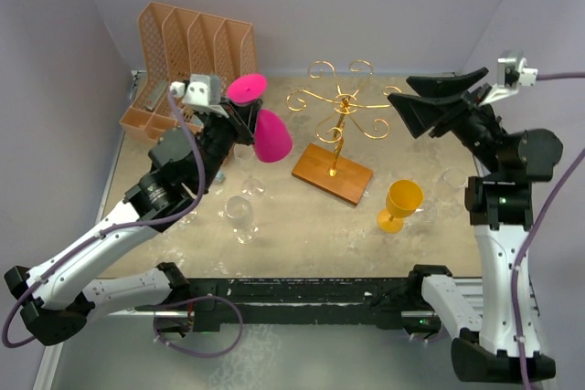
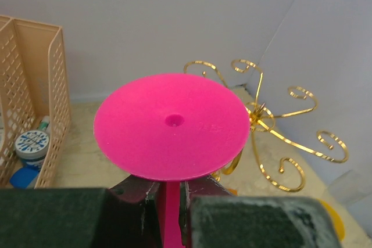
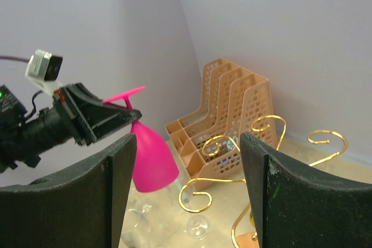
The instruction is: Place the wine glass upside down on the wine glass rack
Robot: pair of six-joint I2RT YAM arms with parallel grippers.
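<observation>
The left claw is clamped on the stem of the pink wine glass, holding it in the air just left of the wine glass rack and clear of it. The glass is inverted with its long axis tilted, foot uppermost and bowl mouth down toward the table. The right claw gapes wide and empty.
</observation>
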